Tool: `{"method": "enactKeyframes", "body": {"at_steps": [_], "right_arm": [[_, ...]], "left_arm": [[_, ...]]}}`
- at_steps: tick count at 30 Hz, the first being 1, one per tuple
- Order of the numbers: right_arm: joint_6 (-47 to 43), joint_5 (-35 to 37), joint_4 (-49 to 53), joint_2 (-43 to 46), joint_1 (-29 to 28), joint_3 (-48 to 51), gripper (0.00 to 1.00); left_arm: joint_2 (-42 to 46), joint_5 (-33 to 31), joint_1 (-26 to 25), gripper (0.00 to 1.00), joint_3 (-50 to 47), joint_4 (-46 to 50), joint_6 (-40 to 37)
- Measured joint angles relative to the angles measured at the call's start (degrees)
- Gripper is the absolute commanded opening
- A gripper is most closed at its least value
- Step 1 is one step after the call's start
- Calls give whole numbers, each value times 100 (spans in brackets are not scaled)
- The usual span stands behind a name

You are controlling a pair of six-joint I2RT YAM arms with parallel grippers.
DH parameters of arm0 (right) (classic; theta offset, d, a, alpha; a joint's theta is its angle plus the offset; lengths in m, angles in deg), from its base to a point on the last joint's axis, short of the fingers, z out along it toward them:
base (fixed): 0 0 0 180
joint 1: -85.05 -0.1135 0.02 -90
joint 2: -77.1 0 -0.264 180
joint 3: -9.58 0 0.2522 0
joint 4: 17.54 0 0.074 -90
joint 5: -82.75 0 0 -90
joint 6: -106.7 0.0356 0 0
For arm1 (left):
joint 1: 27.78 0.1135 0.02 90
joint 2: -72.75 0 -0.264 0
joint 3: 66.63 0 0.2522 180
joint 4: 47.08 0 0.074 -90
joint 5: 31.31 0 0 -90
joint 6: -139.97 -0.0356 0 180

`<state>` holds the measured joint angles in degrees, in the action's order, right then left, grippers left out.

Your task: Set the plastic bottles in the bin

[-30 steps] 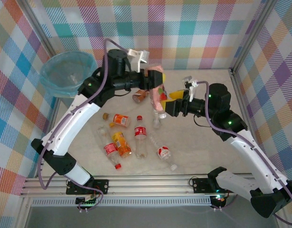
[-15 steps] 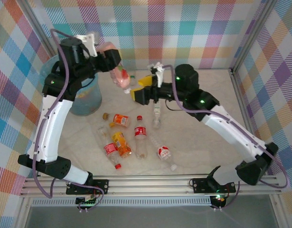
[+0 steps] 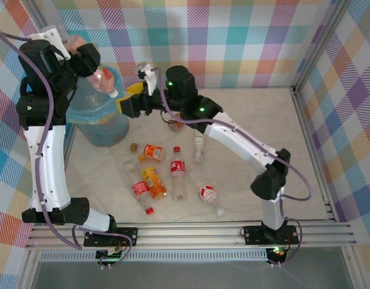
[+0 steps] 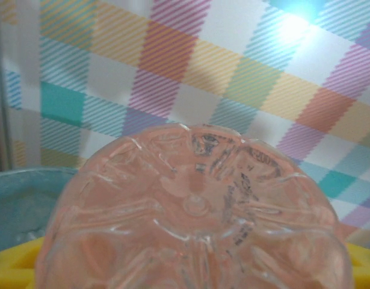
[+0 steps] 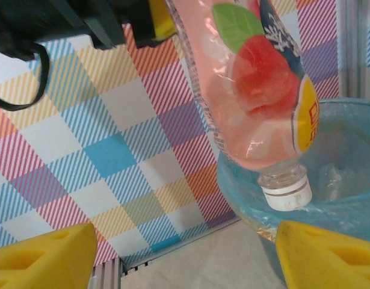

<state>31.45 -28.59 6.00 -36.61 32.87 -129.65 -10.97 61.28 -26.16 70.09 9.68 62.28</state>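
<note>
Pale tabletop [image 3: 257, 114] inside a plaid-walled cell: a bag-lined bin [image 3: 103, 129] stands at the far left corner, and several bottles [image 3: 177, 171] lie scattered on their sides across the middle, well apart from the right edge.

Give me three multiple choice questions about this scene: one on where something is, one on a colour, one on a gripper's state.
1. Where is the pink bottle?
A. held over the bin
B. lying on the table
C. inside the right gripper

2. Its cap is:
A. green
B. white
C. black

3. The right gripper is:
A. shut on a bottle
B. shut on the bag
C. open, empty

Answers:
1 A, the left gripper holds it cap-down above the bin.
2 B, the right wrist view shows a white cap.
3 C, its yellow fingers stand apart, gripping nothing.
</note>
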Motion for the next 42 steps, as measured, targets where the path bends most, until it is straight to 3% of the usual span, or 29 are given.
{"method": "enactKeyframes", "body": {"at_steps": [6,10,25,35,40,42], "right_arm": [[264,232,260,-1130,-210,-1360,77],[496,319,337,-1543,-258,-1683,77],[533,372,538,-1784,-264,-1711,79],[118,280,564,-1781,-264,-1198,81],[-48,267,577,-1735,-258,-905,81],[-68,262,579,-1705,-247,-817,81]], "left_arm": [[-184,-92,507,64,42,-39,7],[-525,-105,811,64,68,-264,24],[-1661,-48,1021,64,61,-946,-177],[-2109,269,1021,66,-310,-1340,-341],[-2308,522,1021,70,-752,-1552,-315],[-2374,601,1021,76,-922,-1626,-299]]}}
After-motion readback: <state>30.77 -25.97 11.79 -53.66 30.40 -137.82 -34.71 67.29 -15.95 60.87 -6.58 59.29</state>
